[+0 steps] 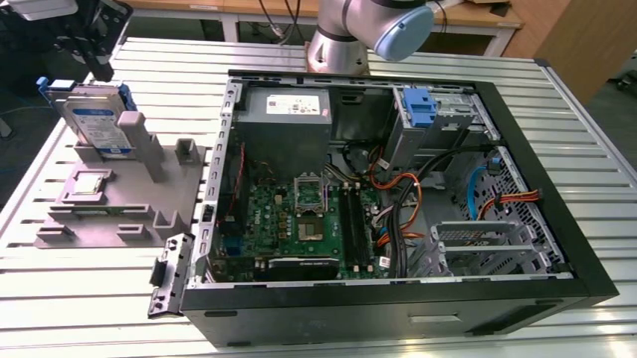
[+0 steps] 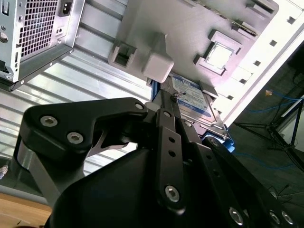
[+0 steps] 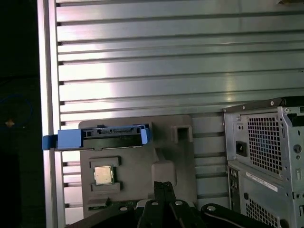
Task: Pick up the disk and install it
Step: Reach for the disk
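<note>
The disk (image 1: pixel 97 121) stands on edge in a slot of the grey holder block (image 1: pixel 119 198), at the exterior view's left. It is silver-grey with a white-and-blue label and blue rails. My gripper (image 1: pixel 101 71) hangs just above and behind its top edge, apart from it, with the fingers together and nothing between them. In the first wrist view the disk (image 3: pixel 99 136) shows edge-on, some way from my gripper (image 3: pixel 164 185). The second wrist view shows the disk's label face (image 2: pixel 195 99) beyond the black gripper (image 2: pixel 165 99).
The open computer case (image 1: pixel 587 246) lies to the holder's right, showing the motherboard (image 1: pixel 298 224), cables and a grey power-supply box (image 1: pixel 286 106). A bare blue bracket (image 1: pixel 422 109) sits in the drive bay. A small chip (image 3: pixel 102 175) rests on the holder. The slatted metal table (image 1: pixel 89 298) surrounds everything.
</note>
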